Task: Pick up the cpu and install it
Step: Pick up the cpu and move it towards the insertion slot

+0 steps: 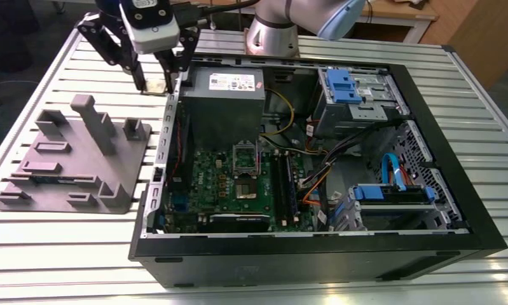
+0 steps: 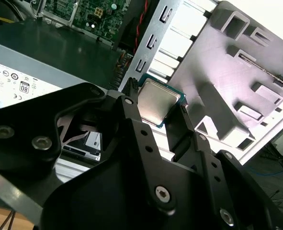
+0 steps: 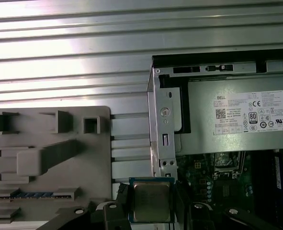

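Note:
The cpu (image 2: 156, 99), a small flat square chip with a silvery top and a teal rim, is clamped between two black fingers (image 2: 131, 103) in both wrist views. My gripper (image 3: 151, 205) is shut on the cpu (image 3: 150, 200), one finger on each opposite edge. In the exterior view the gripper (image 1: 155, 88) hangs above the slatted table, just outside the case wall beside the power supply (image 1: 224, 89), with the pale cpu (image 1: 156, 84) between its tips. The open CPU socket (image 1: 245, 166) lies on the green motherboard inside the case.
The open black computer case (image 1: 322, 254) lies on the slatted metal table (image 1: 58, 241). Inside are cables, blue drive brackets (image 1: 347, 86) and memory sticks (image 1: 286, 184). A grey fixture tray (image 1: 75, 159) with upright posts sits at the exterior view's left.

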Controlling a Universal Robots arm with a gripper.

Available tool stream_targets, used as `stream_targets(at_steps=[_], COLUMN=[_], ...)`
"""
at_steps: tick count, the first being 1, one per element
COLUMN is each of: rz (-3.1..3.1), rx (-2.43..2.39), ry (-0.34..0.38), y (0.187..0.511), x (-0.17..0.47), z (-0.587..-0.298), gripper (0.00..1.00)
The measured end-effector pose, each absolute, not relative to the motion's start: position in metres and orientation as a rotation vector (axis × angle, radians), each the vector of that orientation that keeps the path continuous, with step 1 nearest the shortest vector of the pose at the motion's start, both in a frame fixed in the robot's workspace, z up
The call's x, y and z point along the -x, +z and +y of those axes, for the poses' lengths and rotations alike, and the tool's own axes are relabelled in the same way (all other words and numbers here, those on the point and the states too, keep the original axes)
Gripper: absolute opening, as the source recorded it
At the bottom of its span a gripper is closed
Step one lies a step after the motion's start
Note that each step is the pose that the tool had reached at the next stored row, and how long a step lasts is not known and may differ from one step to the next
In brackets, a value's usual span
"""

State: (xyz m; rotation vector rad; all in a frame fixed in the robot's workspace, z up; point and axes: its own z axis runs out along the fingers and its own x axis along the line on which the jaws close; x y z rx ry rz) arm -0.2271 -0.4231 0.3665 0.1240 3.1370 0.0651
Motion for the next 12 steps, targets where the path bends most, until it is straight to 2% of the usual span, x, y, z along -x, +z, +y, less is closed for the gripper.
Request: stream_targets(at_steps=[12], rz=[3.137], rx=[-0.124], ry=[0.065], y=[0.3665], x=[0.2183], z=[-0.4231], gripper=[0.47])
